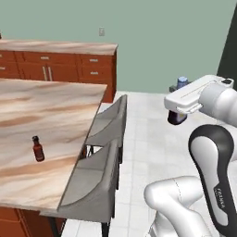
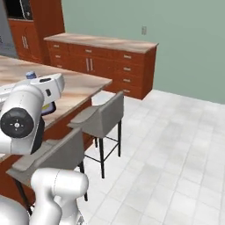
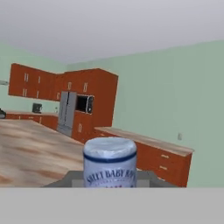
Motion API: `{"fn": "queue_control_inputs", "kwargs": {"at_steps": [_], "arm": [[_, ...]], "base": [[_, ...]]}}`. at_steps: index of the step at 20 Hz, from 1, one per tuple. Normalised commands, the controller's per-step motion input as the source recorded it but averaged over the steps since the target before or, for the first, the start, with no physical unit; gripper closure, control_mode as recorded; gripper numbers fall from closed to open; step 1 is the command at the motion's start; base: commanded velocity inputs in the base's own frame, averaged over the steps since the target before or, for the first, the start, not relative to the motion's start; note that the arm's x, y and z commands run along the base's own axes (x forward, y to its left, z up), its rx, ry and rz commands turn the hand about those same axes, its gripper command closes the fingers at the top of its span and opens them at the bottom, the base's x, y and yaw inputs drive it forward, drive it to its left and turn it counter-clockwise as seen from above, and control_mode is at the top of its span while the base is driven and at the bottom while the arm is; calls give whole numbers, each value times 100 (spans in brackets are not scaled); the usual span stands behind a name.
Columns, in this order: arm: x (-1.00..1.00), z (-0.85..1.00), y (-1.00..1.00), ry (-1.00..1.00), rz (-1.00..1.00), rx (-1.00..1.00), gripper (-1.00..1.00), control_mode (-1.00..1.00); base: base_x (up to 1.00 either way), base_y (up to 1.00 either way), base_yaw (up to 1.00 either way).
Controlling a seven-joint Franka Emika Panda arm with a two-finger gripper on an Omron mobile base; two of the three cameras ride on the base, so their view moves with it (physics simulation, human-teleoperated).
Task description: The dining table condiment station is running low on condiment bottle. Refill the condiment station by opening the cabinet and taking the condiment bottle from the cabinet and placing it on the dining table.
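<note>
The marble worktop [image 1: 51, 115] carries a red-brown bottle [image 1: 38, 148]; grey stools [image 1: 99, 185] line its edge. My gripper [image 1: 177, 115] is closed on the dark condiment bottle [image 3: 110, 162], pale-capped, beside the worktop above the tiled floor [image 2: 176, 145].

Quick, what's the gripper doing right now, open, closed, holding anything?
Gripper: shut on the condiment bottle, carried in the air beside the dining table.

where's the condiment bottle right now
The condiment bottle is shut in the gripper, held in the air right of the dining table, beyond the stools.
</note>
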Motion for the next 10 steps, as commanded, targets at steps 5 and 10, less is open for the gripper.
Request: {"fn": "queue_control_inputs", "kwargs": {"at_steps": [5, 10], "arm": [[0, 0, 0, 0, 0, 0, 100, 100], [0, 0, 0, 0, 0, 0, 100, 100]], "base": [[40, -52, 60], [35, -67, 62]]}}
